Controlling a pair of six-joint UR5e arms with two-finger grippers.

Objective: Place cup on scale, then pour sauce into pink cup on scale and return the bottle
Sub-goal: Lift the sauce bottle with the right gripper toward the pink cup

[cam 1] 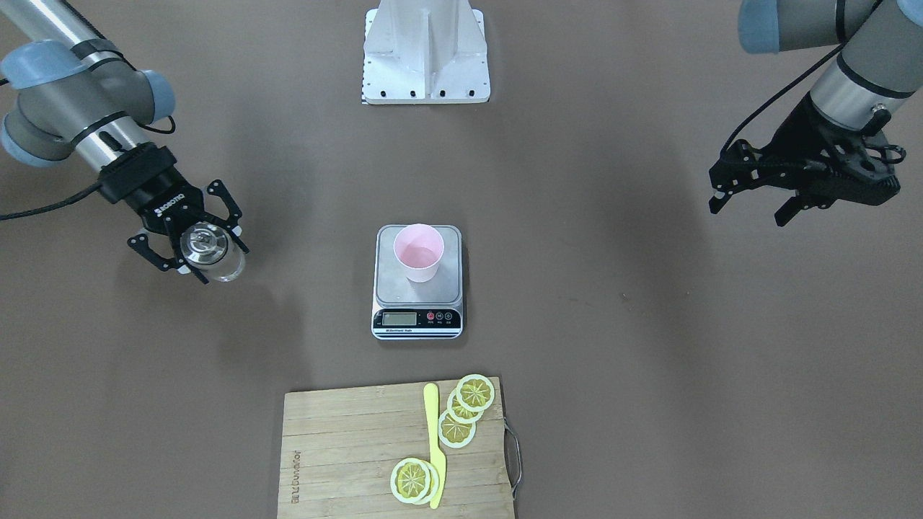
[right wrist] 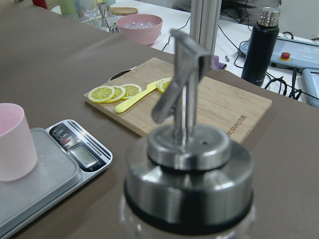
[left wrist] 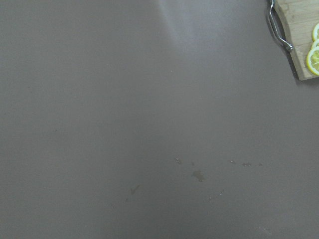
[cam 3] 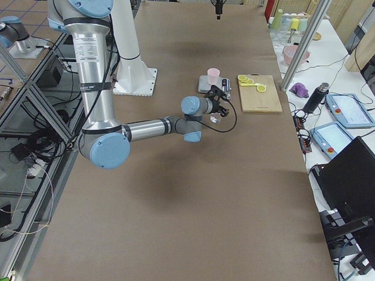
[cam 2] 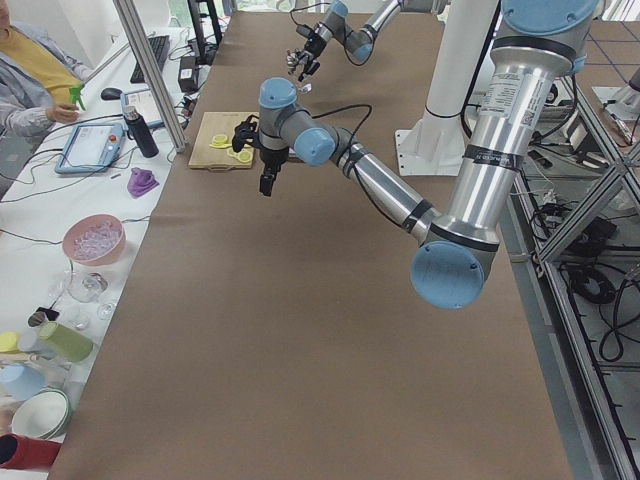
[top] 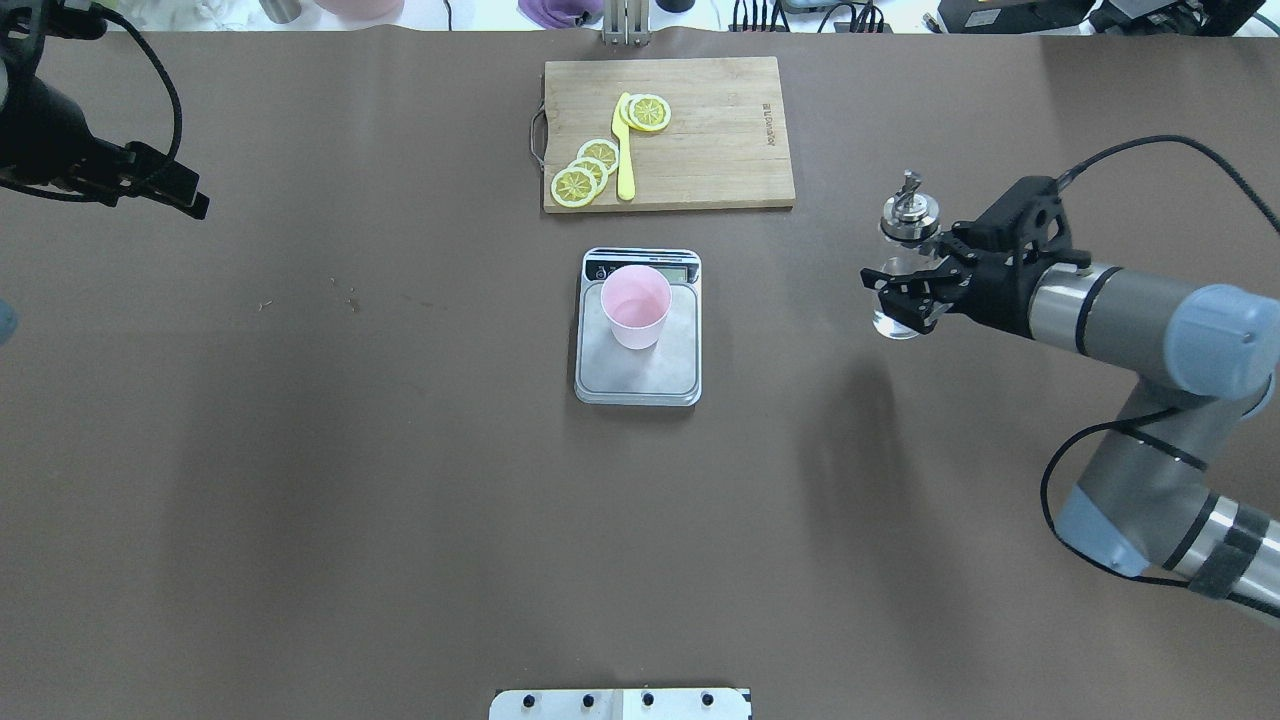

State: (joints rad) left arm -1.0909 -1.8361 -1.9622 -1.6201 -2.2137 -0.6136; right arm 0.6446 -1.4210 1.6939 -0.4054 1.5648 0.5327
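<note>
A robotics lab: robot arms (cam 3: pixel 146 127) on a white pedestal (cam 3: pixel 126 52) at a brown-covered table (cam 3: pixel 176 211), cables (cam 3: pixel 35 143) tangled on the floor at the frame's left, teach pendants (cam 3: pixel 350 109) and an aluminium post (cam 3: pixel 303 47) at the right

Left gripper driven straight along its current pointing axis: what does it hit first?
Likely bare table: the left gripper points downward, its wrist view is mostly tabletop, cutting board only at the corner. Height unclear.
</note>
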